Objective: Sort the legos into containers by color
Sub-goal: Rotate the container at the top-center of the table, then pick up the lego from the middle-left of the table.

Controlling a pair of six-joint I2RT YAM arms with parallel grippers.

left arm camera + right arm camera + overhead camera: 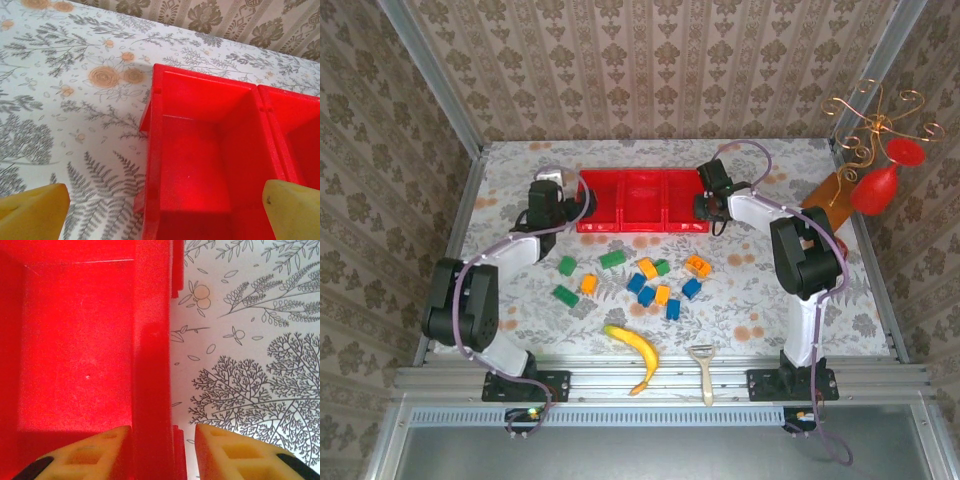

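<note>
The left end effector [162, 211] is released, its foam pads spread wide. The left end wall of the red tray [640, 228] stands between them, and the first compartment lies open and bare just ahead.

The tray is glossy, hard moulded plastic with straight walls and three square wells, all without bricks. The sorting proper looks not yet begun. Judging from both arms sitting at the tray's ends, the step in hand seems to be steadying or placing the tray.

The legos [647, 268] lie loose on the flower-printed desk [740, 290], behind and between the two end effectors, towards the arm bases. They are small, blocky, hard-edged pieces in green, blue and orange.

The right end effector [161, 440] straddles the tray's right end wall, one pad inside the well and one outside. A sliver of desk shows beside the outer pad, so it reads as nearly closed but not clenched.

Next, one arm must draw back to the bricks, choose one colour and come down squarely on a single piece.
</note>
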